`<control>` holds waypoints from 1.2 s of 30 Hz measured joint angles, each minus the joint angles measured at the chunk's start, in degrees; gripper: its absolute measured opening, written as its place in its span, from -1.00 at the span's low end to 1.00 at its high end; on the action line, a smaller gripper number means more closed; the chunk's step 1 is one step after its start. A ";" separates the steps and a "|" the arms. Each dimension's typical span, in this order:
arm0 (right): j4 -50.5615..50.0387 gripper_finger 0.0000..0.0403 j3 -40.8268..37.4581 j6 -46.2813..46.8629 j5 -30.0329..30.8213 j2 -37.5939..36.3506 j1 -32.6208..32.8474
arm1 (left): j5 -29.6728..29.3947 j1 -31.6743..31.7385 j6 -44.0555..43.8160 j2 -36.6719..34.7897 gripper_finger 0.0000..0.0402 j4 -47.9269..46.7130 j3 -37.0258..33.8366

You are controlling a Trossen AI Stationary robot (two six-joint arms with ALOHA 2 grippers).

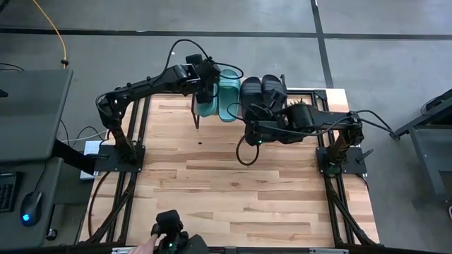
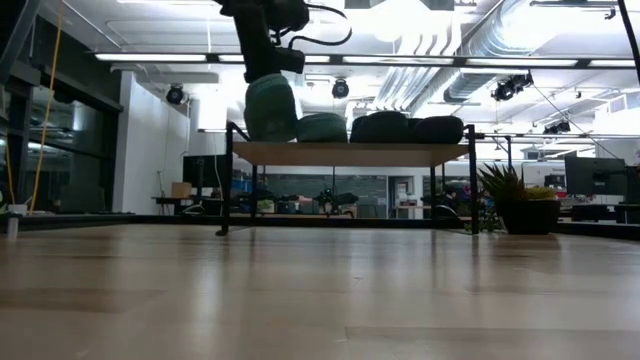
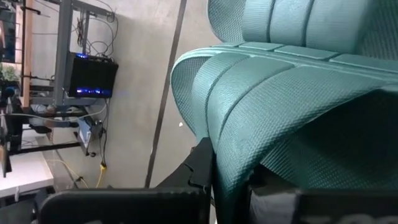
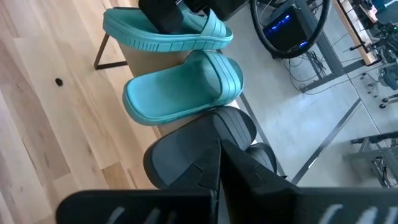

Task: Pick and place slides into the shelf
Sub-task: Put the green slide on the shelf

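— Writing on anything? Brands, labels?

— None I can read, on the sandals or the rack. What shows is texture: the teal slide (image 3: 292,93) in the left wrist view has a fine woven-looking grain and wide ribs across its strap.

— Where are the slides?

— All four are on the shelf (image 1: 321,95), the low plank-topped rack on thin black legs at the far edge of the table (image 1: 233,190). From the low view they run in a row: the held teal slide (image 2: 270,108) tipped up at the left end, the second teal slide (image 2: 322,127) lying flat beside it, then the two black slides (image 2: 408,128) side by side.

— And the left gripper?

— The left gripper (image 1: 206,90) is over the left end of the shelf, clamped on the held teal slide; its dark fingers (image 3: 202,168) press against the strap edge. That sandal stands tilted, higher than its neighbours.

— The right one?

— The right gripper (image 1: 252,127) hovers just in front of the shelf, near the black slides. In its wrist view the two dark fingers (image 4: 214,168) sit pressed together with nothing between them, above the nearer black slide (image 4: 186,152).

— Anyone around?

— A person's hand (image 1: 145,247) shows at the table's near edge.
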 joint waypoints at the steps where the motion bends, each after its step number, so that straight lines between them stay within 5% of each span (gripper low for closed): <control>1: 0.00 -1.00 0.00 0.01 0.01 0.00 0.00 | -0.15 0.02 -0.13 0.20 -0.94 0.03 -0.34; 11: 0.66 -1.00 0.00 0.01 -0.11 0.00 0.01 | -2.81 0.00 1.74 -0.08 -0.94 8.20 -10.07; 26: 0.76 -1.00 0.02 -0.01 -0.23 -0.02 0.02 | -2.73 0.27 2.90 -0.34 -0.91 9.78 -10.83; 36: 0.76 -1.00 0.04 -0.23 -0.23 -0.04 0.02 | -3.34 0.64 3.92 0.07 -0.30 11.83 -11.09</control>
